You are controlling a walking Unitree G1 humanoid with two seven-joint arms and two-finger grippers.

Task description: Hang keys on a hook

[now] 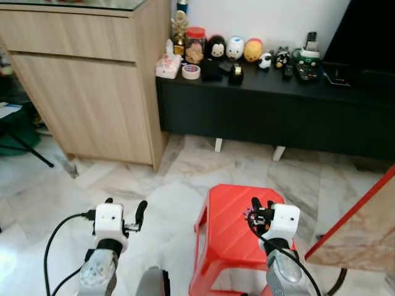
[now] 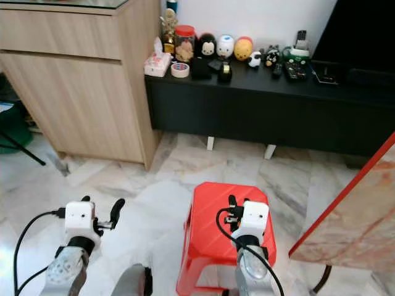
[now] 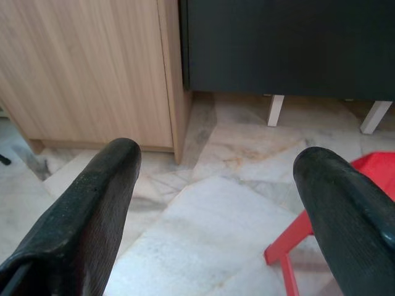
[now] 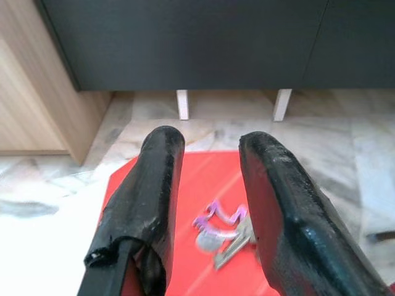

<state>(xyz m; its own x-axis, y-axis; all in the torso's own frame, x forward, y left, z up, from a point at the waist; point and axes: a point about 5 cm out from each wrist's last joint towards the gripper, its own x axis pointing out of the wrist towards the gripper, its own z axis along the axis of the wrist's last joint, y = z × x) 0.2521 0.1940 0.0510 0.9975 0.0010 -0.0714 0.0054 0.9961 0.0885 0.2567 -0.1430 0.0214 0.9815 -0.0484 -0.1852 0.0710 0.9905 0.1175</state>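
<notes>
Right end effector [image 4: 207, 185], fingers apart, hovers over keys [image 4: 223, 233] on a red stool [image 1: 228, 237]; a shallow pinch could skate them off the slick top.

Floor ahead: we note open marble floor [image 1: 154, 185] between us and the furniture, passable for either arm.

Left: wooden cabinet [image 1: 86, 92] stands on the floor, blocking that side.

Ahead: low black console [image 1: 271, 111] on white legs spans the wall; its top is crowded with figurines [image 1: 234, 48], a jar [image 1: 195, 44] and a tape roll [image 1: 191, 71].

Lower right: red stool [image 1: 231, 237] sits under our right gripper [image 1: 261, 207]; a slanted red-edged panel [image 1: 364, 228] closes the far right.
</notes>
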